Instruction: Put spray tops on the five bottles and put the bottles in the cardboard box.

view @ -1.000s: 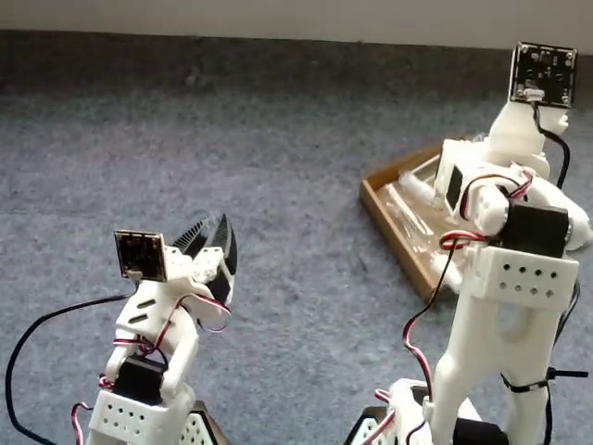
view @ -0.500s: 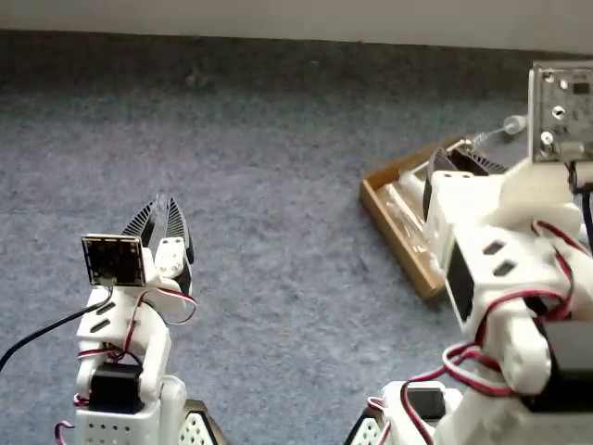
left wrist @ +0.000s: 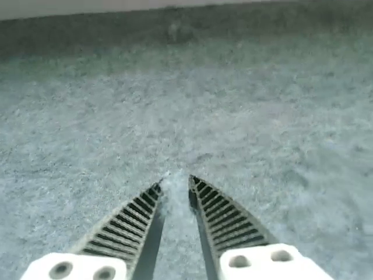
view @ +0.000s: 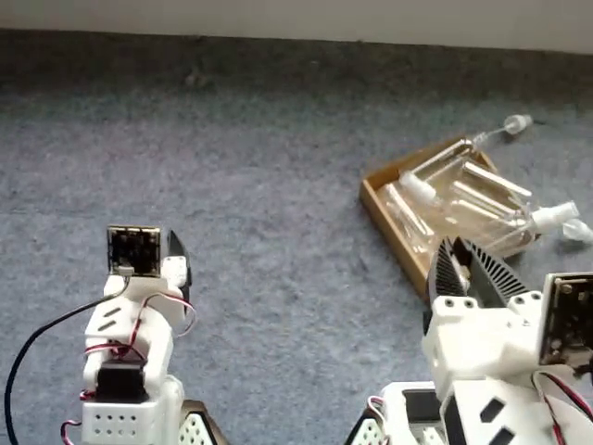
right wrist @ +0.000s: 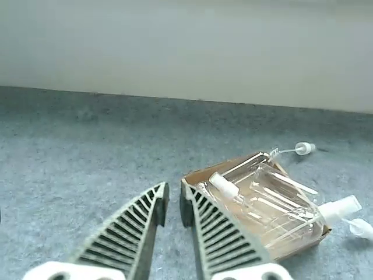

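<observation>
Box: 1 cardboard box (view: 394,227), low & brown. It sits on the carpet on the far right, turned corner-first, open side up.
Bottles: see-through bottles (view: 463,199) lie on their sides in the box, packed close. They overlap, so I can't count them for sure.
Spray tops: 4 white spray tops (view: 417,190) can be seen. 1 is inside the box, near its left wall. 1 w/ a thin tube pokes out past the far corner. 2 stick out over the right side, just beside each other.
Right gripper: the right gripper (right wrist: 173,201) is near the box, by its near wall, and points at it. Its 2 ribbed fingers are almost pressed together, w/ no thing between them.
Left gripper: the left gripper (left wrist: 175,185) is on the left, well apart from the box, over the carpet. Its 2 fingers are a little apart at the tips, w/ no thing between them.
Arms: 2 white arms, the left arm (view: 130,320) & the right arm (view: 482,343), w/ red & black wires.
Carpet: 1 grey-blue carpet (view: 278,167) under it all.
Wall: 1 pale wall (right wrist: 186,41) along the far edge.
</observation>
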Robot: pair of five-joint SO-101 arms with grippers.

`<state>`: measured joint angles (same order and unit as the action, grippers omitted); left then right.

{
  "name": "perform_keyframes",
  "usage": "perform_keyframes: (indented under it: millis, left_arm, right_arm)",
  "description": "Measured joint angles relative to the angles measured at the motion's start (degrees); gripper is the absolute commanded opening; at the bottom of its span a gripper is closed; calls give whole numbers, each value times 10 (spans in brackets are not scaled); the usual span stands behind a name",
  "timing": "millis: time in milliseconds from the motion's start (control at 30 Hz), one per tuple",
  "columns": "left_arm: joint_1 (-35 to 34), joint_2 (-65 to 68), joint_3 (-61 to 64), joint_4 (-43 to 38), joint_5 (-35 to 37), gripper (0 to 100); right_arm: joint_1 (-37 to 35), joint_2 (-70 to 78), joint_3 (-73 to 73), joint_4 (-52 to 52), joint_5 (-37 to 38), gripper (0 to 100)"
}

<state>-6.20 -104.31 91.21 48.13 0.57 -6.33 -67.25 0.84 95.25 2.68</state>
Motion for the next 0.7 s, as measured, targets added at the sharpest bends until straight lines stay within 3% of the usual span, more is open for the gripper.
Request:
perform_keyframes:
  millis: [233, 433, 700]
  left_arm:
    - [0, 0, 47, 8, -50, 5]
    - [-9, 0, 47, 77, -53, 5]
    - [-9, 0, 47, 170, -55, 5]
  right_arm:
    - [-1, -168, 283, -138, 0, 9]
    - [-1, -345, 511, -212, -1, 9]
    - [-1, -369, 624, -213, -1, 9]
